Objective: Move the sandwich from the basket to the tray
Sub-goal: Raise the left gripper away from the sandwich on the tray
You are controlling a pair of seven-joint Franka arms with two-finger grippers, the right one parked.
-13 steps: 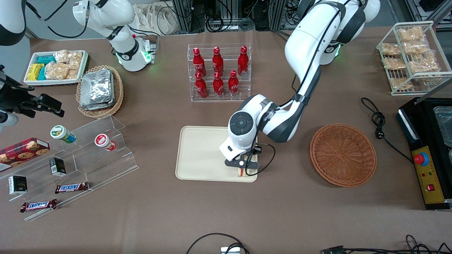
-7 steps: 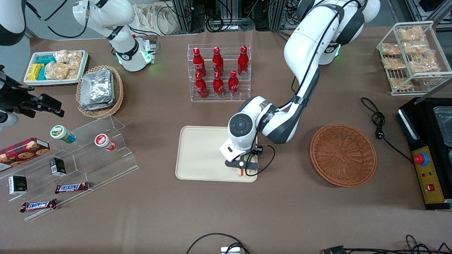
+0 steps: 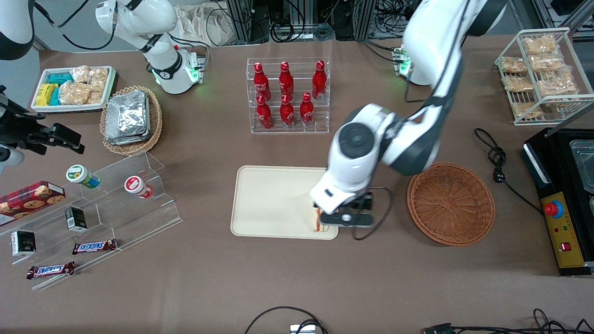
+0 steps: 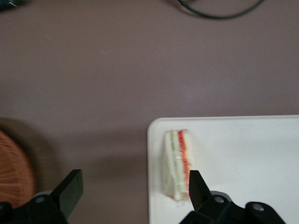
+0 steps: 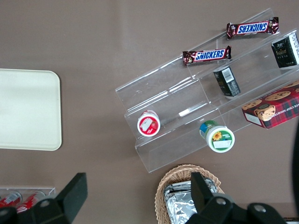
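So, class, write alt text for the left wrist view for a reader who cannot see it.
A sandwich stands on its edge near a corner of the cream tray, released, with the open gripper above it and its fingers spread wide. Brown table surrounds the tray, the edge of the reddish-brown basket shows nearby, and a black cable loops across the table.

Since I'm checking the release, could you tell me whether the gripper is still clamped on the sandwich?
No: in the left wrist view the gripper stands open, raised above the sandwich, which lies free on the tray.
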